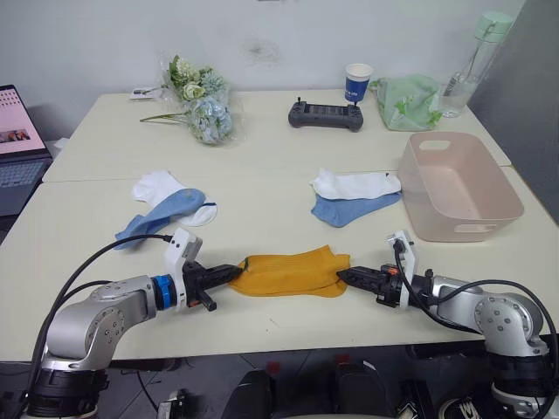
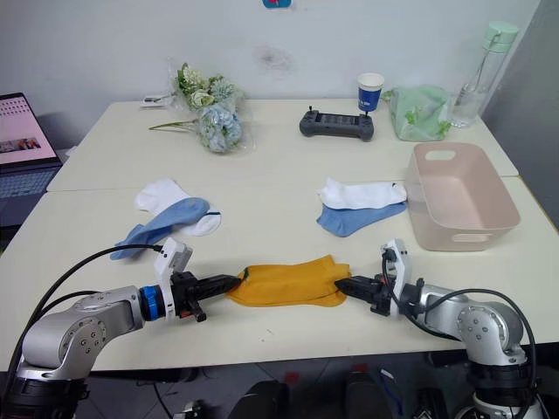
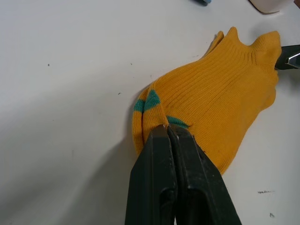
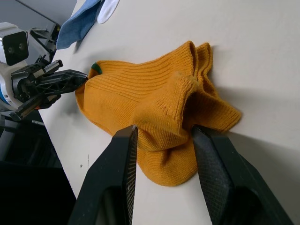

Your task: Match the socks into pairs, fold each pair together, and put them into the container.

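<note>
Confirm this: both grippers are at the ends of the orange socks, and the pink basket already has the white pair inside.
Wrong on the basket. The left eye view shows the pink basket empty; the white socks lie apart on the table. The left gripper and right gripper are indeed at the orange socks' ends.

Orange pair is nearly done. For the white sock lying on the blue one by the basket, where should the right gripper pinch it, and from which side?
Probably pinch the white sock at its cuff end farthest from the pink basket, coming down from above. It lies flat atop the blue sock, so a shallow pinch at that free edge should lift it alone.
</note>
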Tool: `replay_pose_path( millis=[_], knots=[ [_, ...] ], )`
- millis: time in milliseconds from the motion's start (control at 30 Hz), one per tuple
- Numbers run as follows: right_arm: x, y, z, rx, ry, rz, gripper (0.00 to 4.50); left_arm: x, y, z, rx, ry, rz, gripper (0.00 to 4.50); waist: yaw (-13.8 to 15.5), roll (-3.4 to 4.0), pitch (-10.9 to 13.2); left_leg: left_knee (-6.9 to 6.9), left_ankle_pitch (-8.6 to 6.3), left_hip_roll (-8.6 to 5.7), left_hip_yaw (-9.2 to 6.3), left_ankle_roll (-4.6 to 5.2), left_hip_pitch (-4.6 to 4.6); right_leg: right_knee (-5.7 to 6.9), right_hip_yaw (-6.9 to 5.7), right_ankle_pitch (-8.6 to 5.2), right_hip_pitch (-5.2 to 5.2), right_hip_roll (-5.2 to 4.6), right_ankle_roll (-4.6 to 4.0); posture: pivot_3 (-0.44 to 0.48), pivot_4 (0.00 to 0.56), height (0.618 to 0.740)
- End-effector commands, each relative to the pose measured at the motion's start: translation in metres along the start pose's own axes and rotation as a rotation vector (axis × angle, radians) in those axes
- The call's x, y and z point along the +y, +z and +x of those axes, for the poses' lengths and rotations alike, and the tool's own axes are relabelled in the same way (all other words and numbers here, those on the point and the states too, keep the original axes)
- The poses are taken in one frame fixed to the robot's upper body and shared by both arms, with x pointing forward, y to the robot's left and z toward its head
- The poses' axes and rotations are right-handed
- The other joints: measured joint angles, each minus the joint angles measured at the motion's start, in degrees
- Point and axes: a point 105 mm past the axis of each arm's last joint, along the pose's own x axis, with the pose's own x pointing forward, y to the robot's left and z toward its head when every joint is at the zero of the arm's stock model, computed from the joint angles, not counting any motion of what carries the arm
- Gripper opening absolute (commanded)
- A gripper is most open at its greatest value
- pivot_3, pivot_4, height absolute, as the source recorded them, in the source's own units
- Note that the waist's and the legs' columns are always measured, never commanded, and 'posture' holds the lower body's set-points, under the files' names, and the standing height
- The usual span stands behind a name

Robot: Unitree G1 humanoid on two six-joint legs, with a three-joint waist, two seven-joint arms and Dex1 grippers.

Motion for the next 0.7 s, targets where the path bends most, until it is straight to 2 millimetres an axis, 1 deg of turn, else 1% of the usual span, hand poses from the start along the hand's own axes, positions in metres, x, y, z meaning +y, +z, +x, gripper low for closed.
replay_pose_path(
  millis=[33, 100, 133, 367, 533, 700],
  knots=[
    [0.011, 0.005, -0.003, -0.014, 0.044, -0.043, 1.05, -0.005, 0.006, -0.001, -0.011, -0.02, 0.034, 0.0, 0.0, 0.0, 0.0, 0.0, 0.0, 0.0, 0.0, 0.0, 0.0, 0.0, 0.0, 0.0, 0.0, 0.0, 0.0, 0.0, 0.15, 0.74],
    [0.012, 0.006, -0.004, -0.024, 0.055, -0.035, 0.31, -0.005, 0.006, -0.002, -0.011, -0.019, 0.034, 0.0, 0.0, 0.0, 0.0, 0.0, 0.0, -0.01, 0.0, 0.0, 0.0, 0.0, 0.0, 0.0, 0.0, 0.0, 0.0, 0.0, 0.15, 0.74],
    [0.011, 0.008, -0.004, -0.031, 0.05, -0.031, 0.02, -0.005, 0.006, -0.002, -0.011, -0.019, 0.034, 0.0, 0.0, 0.0, 0.0, 0.0, 0.0, 0.0, 0.0, 0.0, 0.0, 0.0, 0.0, 0.0, 0.0, 0.0, 0.0, 0.0, 0.15, 0.74],
    [0.013, 0.015, -0.006, -0.048, 0.067, 0.013, 0.02, -0.005, 0.007, -0.002, -0.016, -0.018, 0.033, 0.0, 0.0, 0.0, 0.0, 0.0, 0.0, 0.0, 0.0, 0.0, 0.0, 0.0, 0.0, 0.0, 0.0, 0.0, 0.0, 0.0, 0.15, 0.74],
    [0.01, 0.008, -0.007, 0.018, 0.059, 0.106, 0.02, -0.004, 0.007, -0.004, -0.013, -0.01, 0.036, 0.0, 0.0, 0.0, 0.0, 0.0, 0.0, 0.0, 0.0, 0.0, 0.0, 0.0, 0.01, 0.0, 0.01, -0.02, 0.0, 0.0, 0.15, 0.74],
    [0.007, -0.006, 0.0, 0.08, 0.01, 0.137, 0.02, -0.003, 0.006, -0.005, -0.013, -0.004, 0.038, 0.0, 0.0, 0.0, 0.0, -0.01, 0.0, 0.0, -0.01, 0.0, 0.0, 0.0, 0.01, 0.0, 0.0, -0.02, 0.0, 0.0, 0.15, 0.74]
  ],
)
